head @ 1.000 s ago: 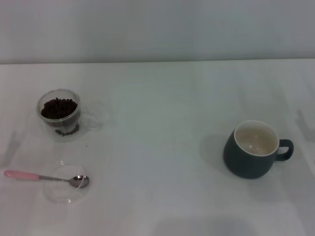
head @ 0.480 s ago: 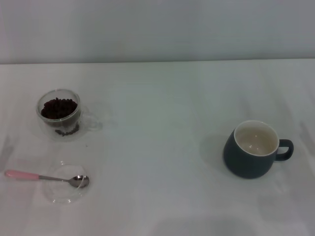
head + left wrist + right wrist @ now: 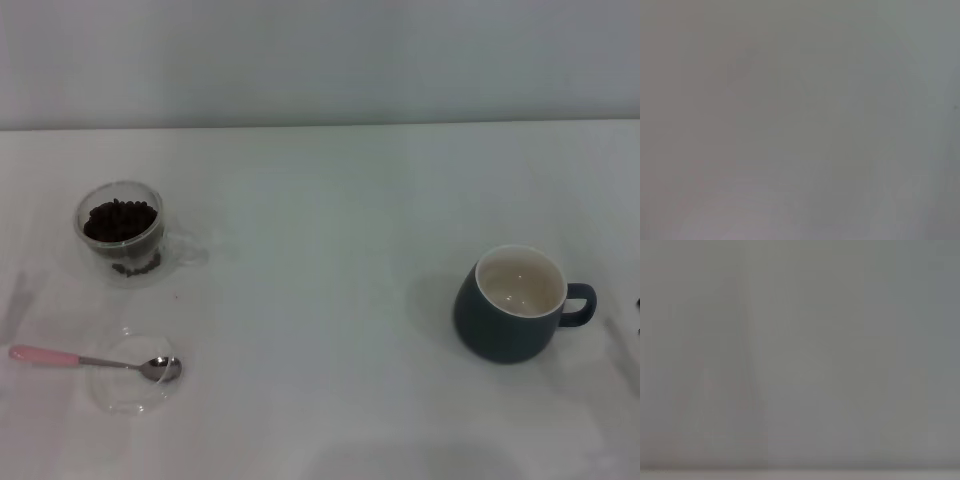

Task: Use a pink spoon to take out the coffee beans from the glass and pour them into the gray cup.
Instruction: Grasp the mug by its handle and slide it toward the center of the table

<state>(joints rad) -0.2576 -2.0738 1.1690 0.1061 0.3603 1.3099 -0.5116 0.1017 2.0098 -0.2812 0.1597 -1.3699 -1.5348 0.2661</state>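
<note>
The pink spoon (image 3: 90, 361) lies at the near left of the white surface (image 3: 330, 200), its metal bowl resting inside a shallow clear dish (image 3: 130, 375) and its pale pink handle reaching leftward past the rim onto the surface. It is judged light, stiff and thin, with a smooth, possibly slippery handle lying nearly flat; the handle's free end, clear of the dish, seems the best place to be gripped. The dish is likely to shift or tip if the spoon is dragged.

Just behind stands the glass (image 3: 122, 232), holding the coffee beans (image 3: 120, 219); it is probably fragile and easily nudged. The gray cup (image 3: 512, 303) stands well apart at the right, upright and seemingly empty. Nothing lies between them.

Neither hand is in view, so their state cannot be told; both wrist views show only blank grey.
</note>
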